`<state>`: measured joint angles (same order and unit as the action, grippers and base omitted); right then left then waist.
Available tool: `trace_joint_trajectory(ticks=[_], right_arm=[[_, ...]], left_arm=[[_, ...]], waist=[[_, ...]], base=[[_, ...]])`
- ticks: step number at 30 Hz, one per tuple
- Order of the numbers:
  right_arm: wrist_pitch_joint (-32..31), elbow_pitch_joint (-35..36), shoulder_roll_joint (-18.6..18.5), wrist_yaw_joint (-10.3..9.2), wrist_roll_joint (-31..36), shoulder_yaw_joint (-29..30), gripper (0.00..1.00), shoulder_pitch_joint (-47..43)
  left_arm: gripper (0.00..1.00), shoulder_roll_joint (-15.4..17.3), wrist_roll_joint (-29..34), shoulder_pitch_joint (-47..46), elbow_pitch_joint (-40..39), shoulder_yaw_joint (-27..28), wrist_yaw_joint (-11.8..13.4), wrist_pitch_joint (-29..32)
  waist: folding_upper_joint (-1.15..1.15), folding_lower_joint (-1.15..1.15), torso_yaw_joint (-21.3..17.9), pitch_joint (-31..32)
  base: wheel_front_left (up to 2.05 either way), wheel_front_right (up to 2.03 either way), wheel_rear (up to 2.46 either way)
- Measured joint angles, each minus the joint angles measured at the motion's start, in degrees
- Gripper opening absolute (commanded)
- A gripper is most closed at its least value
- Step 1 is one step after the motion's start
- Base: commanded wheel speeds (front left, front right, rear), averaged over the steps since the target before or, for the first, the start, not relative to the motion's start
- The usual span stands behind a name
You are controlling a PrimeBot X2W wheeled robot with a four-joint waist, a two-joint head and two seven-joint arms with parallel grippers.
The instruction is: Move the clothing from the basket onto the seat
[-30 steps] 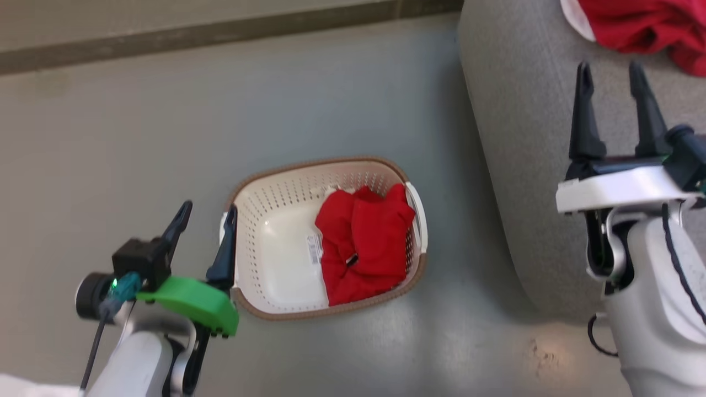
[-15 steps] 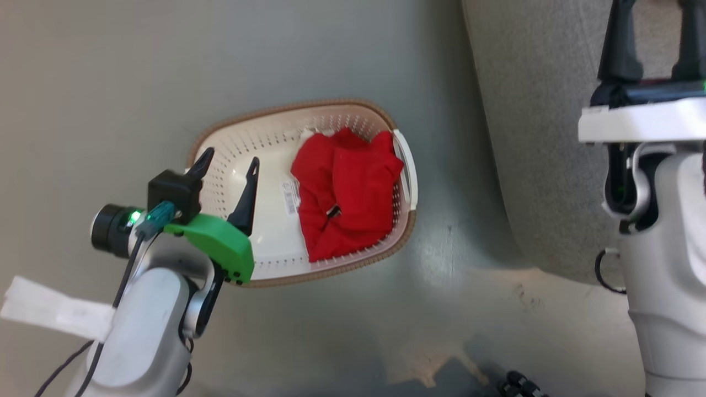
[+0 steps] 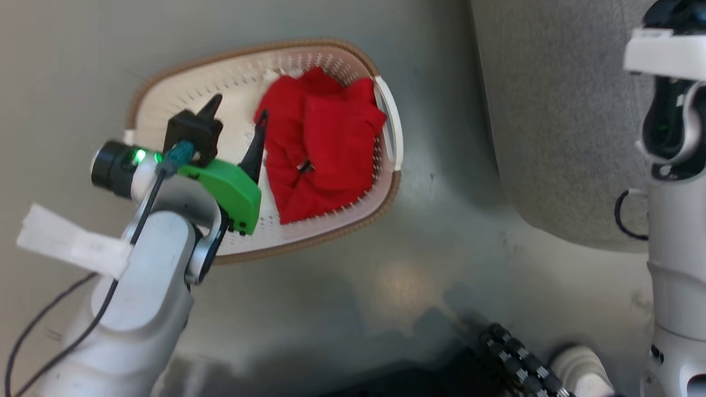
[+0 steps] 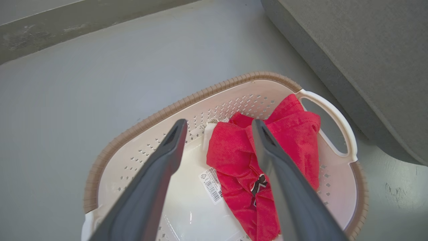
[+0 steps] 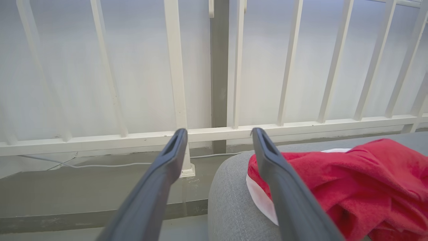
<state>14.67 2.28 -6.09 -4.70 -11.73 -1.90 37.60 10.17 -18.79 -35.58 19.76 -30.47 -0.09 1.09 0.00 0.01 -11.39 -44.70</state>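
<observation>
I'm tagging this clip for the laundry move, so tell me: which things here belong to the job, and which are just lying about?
Belongs to the job: basket; red garment inside it; grey seat; second red garment on the seat; left end effector, open over the basket.
Lying about: white railing; white floor cable; black roller wheel.

Basket (image 4: 187,101): cream-white, dotted with perforations, brown woven-look rim. Basket garment (image 4: 234,150): red, small black-and-white mark. Sticker (image 4: 211,185): white, black barcode. Seat (image 4: 367,50): plain grey fabric. Floor (image 4: 100,83): grey. Wrist mount (image 3: 229,187), left of head view: bright green. Seat garment (image 5: 361,180), lower right of right wrist view: red, white trim.
</observation>
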Motion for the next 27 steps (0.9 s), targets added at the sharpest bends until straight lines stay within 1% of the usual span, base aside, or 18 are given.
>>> trace_joint_trajectory(ticks=[4,9,12,15,16,21,27], right_arm=[[0.0,1.0,0.3,-0.01,0.0,1.3,1.00,1.5],[0.0,1.1,0.9,-0.01,0.0,1.5,1.00,2.9],[0.0,1.2,1.1,-0.01,-0.1,1.3,1.00,3.4],[0.0,1.3,1.6,0.01,-0.2,1.0,1.00,3.6],[0.0,1.3,1.8,0.04,-0.2,0.9,1.00,3.7],[0.0,1.4,2.2,0.08,-0.2,0.8,1.00,4.1],[0.0,1.9,2.4,0.15,0.2,0.5,1.00,4.1]], left_arm=[[1.00,0.0,2.4,-2.7,1.8,-1.7,-1.3,0.5],[1.00,0.0,3.4,-4.5,4.7,-3.4,-2.8,0.5],[1.00,0.0,3.5,-5.0,6.0,-4.0,-3.0,0.5],[1.00,-0.1,4.1,-6.0,7.7,-4.9,-3.8,0.5],[1.00,-0.2,5.1,-6.8,8.8,-5.4,-4.0,0.5],[1.00,-1.0,5.4,-8.3,11.8,-6.8,-5.0,0.4],[1.00,-1.7,5.5,-10.0,15.8,-7.3,-5.1,0.4]], waist=[[0.00,0.00,-1.2,-3.2],[0.00,0.00,-2.9,-6.5],[0.00,0.00,-3.7,-7.5],[0.00,0.00,-4.9,-8.8],[0.00,0.00,-5.7,-9.5],[0.00,0.00,-7.6,-11.0],[0.00,0.00,-8.9,-11.7]], base=[[0.00,0.00,0.00],[0.00,0.00,0.00],[0.00,0.00,0.00],[0.00,0.00,0.00],[0.00,0.00,0.00],[0.00,0.00,0.00],[0.00,0.00,0.00]])
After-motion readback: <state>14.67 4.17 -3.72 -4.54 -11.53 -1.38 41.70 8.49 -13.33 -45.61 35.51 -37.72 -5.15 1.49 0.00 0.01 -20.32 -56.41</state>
